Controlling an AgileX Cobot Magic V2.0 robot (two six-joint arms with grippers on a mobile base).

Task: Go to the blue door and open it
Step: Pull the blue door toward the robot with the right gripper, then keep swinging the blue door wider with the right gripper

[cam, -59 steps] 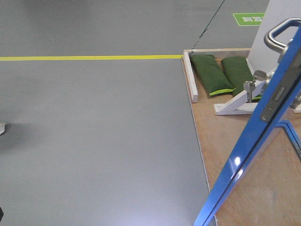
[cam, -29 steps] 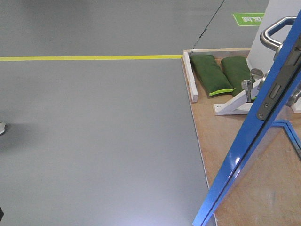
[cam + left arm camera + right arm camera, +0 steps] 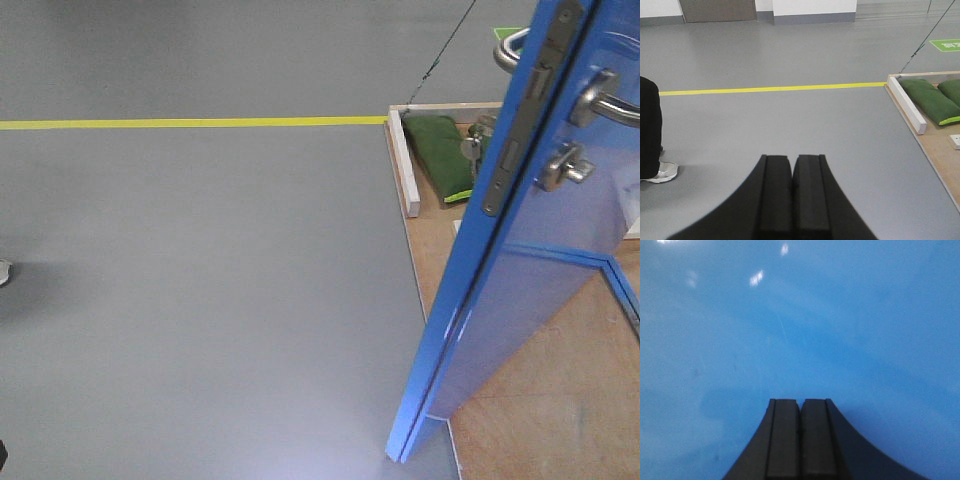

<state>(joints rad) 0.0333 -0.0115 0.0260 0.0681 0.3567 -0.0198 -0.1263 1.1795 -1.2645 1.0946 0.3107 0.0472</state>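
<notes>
The blue door (image 3: 530, 300) stands at the right of the front view, turned so its thin edge faces the camera. A long metal plate (image 3: 522, 120) runs down that edge. On the door's face are a silver handle (image 3: 605, 95) and a round lock knob (image 3: 563, 167) just below it. The door's bottom corner pokes just past the rim of the wooden board (image 3: 560, 440), over the grey floor (image 3: 200, 300).

In the right wrist view the door fills everything. The right gripper (image 3: 800, 402) points at it with its two black fingers pressed together. I cannot tell if it touches the door.

Past the door lies a green bag (image 3: 440, 150), beside a white bar (image 3: 403, 165) on the board's rim. The left gripper (image 3: 792, 159) is pressed together too, above the floor.

To the left the floor is wide and open, up to a yellow line (image 3: 200, 123). A person's dark leg (image 3: 649, 130) and white shoe (image 3: 662, 171) are at the far left edge.
</notes>
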